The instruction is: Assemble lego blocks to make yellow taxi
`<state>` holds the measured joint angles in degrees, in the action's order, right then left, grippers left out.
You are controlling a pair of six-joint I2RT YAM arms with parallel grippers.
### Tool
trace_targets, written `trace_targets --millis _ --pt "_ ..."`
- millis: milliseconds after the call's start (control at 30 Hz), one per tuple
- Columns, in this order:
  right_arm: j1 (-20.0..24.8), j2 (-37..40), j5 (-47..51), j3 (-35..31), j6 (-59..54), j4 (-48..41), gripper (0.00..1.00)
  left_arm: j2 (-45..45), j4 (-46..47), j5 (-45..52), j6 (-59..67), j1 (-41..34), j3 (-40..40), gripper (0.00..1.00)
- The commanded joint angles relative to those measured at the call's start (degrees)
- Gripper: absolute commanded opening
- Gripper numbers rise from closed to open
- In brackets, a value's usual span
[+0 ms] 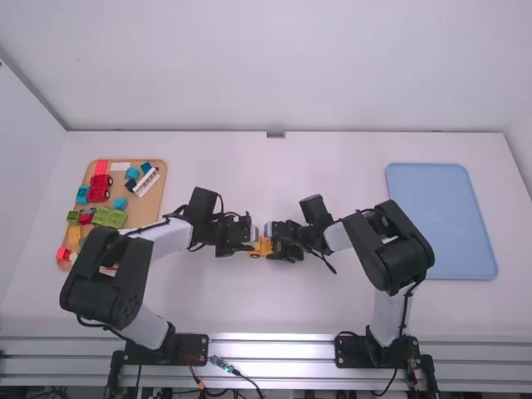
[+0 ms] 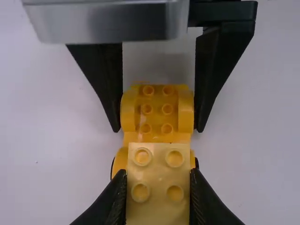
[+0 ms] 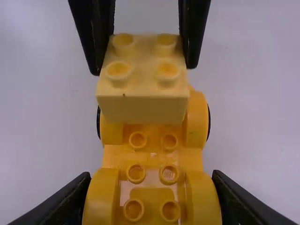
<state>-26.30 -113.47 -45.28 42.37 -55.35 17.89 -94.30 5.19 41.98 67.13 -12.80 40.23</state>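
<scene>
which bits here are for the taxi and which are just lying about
For the taxi:
pale yellow block, in the left pincer
yellow wheeled base, in the right pincer

Apparently just lying about:
red wheeled piece
green block
tan tray under those two
blue tray

Block [image 2: 158, 182] pale yellow; chassis [image 3: 152, 161] orange-yellow; tray [image 1: 440, 220] blue.
</scene>
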Motion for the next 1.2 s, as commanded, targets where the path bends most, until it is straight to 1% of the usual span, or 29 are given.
trace_targets --millis 0,233,300,333,367,533,1000,1033,1100,1167 --pt "0.0 -1.0 0.1 0.7 -0.6 -0.4 0.63 -0.5 0.2 0.6 0.8 -0.8 0.6 0.02" --pt "0.0 -1.0 0.1 0.7 -0.6 -0.4 0.63 -0.5 0.1 0.1 0.8 -0.8 0.5 0.02" --pt "0.0 -1.0 0.2 0.7 -0.6 -0.6 0.63 -0.5 -1.0 0.0 0.8 -0.8 0.2 0.02" --pt "0.0 -1.0 0.2 0.7 -0.6 -0.6 0.63 -0.5 -1.8 0.1 0.8 -0.8 -0.2 0.03" --pt "0.0 -1.0 0.1 0.7 -0.7 -0.7 0.63 -0.5 -3.0 0.5 0.7 -0.7 -0.8 0.01" --pt "0.0 -1.0 0.3 0.7 -0.6 -0.6 0.63 -0.5 -7.6 0.4 -1.6 -0.8 -3.2 0.02" --pt "0.0 -1.0 0.1 0.7 -0.7 -0.6 0.63 -0.5 -5.9 0.4 -1.9 -1.0 -3.1 0.02" --pt "0.0 -1.0 0.1 0.7 -0.7 -0.6 0.63 -0.5 -5.9 -0.3 -3.3 -1.5 -3.1 0.02" --pt "0.0 -1.0 0.3 0.8 -0.6 -0.6 0.63 -0.5 -6.4 -5.5 -6.2 -3.0 -3.1 0.02" --pt "0.0 -1.0 0.3 0.7 -0.6 -0.6 0.63 -0.5 -6.7 -8.5 -6.5 -4.5 -3.1 0.02"
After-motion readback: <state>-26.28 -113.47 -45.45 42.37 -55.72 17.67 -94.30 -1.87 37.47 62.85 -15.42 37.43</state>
